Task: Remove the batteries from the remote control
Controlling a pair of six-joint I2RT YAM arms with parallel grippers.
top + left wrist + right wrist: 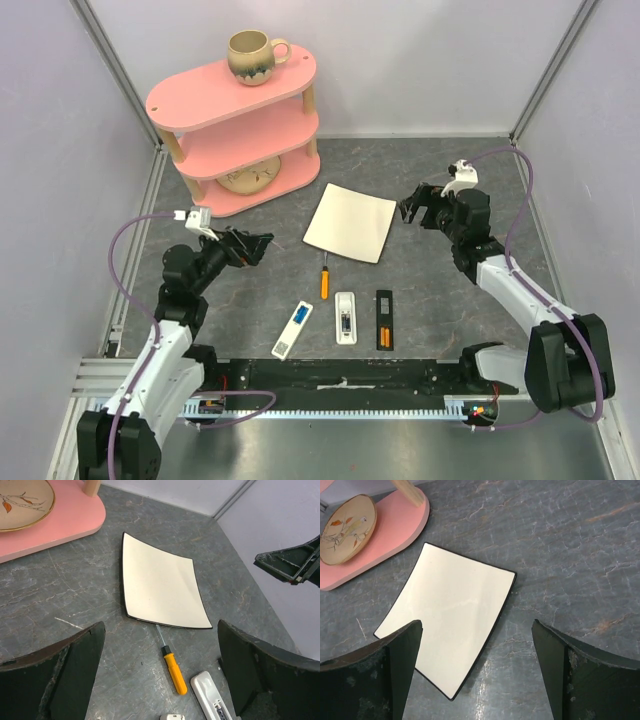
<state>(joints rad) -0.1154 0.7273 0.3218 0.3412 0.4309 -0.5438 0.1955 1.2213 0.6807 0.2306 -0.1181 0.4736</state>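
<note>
Idle: left gripper (262, 243), right gripper (412, 207) both wide open, empty.
Risk: small orange batteries (384, 331) sit snug in black remote (385, 300); a slip may shove it away.

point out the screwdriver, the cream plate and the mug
screwdriver (325, 285), top view, orange handle
cream plate (350, 222), top view, bare centre
mug (250, 65), top view, side wall

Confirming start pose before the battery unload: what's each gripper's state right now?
Left gripper: open, fingers spread wide, holding nothing.
Right gripper: open, fingers spread wide, holding nothing.
</note>
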